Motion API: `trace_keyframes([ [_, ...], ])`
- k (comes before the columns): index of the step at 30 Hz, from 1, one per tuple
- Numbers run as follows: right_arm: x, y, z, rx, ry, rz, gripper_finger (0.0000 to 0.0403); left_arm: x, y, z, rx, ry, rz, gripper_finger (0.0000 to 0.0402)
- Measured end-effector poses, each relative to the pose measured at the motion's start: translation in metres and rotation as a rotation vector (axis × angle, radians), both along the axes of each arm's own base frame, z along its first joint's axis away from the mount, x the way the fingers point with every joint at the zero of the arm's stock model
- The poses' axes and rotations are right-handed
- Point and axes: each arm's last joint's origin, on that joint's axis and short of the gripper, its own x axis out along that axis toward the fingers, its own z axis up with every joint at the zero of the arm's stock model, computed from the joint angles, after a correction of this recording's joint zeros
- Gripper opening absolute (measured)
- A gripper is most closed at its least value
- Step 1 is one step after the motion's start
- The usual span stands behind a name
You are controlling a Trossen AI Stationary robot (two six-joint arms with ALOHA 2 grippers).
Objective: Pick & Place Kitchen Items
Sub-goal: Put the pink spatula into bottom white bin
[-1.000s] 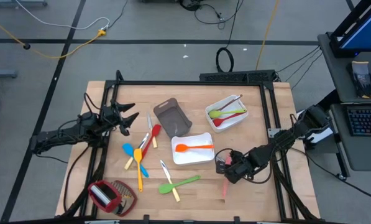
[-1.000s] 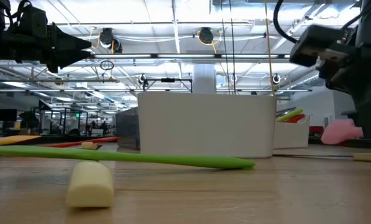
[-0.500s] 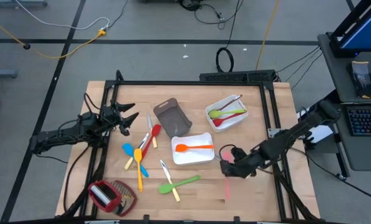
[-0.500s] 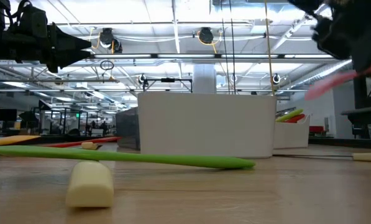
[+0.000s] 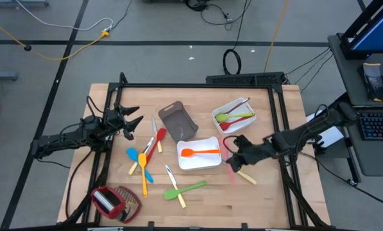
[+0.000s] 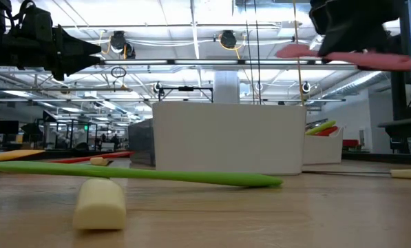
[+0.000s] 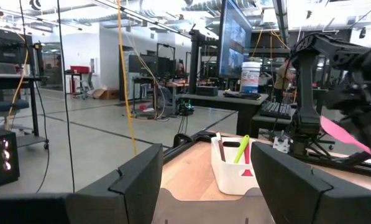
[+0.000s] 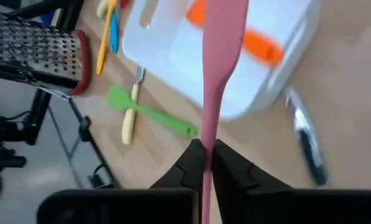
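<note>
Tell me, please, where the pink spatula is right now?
The pink spatula is pinched in the right claw, lifted off the table just right of the white tray holding the orange spoon.

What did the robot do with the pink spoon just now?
The right gripper, shut on the pink spatula, lifted it off the table and carried it toward the white tray holding the green and red spoons. The left gripper stayed open and still; the other utensils didn't move.

Two white trays – one grey-brown tray – two arms.
</note>
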Motion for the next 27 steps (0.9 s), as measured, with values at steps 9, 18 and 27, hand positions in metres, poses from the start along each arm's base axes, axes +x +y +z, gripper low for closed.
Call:
trace_keyframes([
  [9, 0.006, -0.036, 0.007, -0.180, -0.041, 0.123, 0.0009, 0.000, 0.000, 0.000, -0.028, -0.013, -0.006, 0.0250],
  [18, 0.006, -0.057, 0.013, -0.135, -0.076, 0.248, 0.0009, 0.000, 0.000, 0.000, -0.051, -0.024, -0.011, 0.0250],
  [27, 0.011, -0.067, 0.041, -0.025, -0.043, 0.340, 0.0008, 0.000, 0.000, 0.000, -0.076, -0.035, -0.016, 0.0250],
])
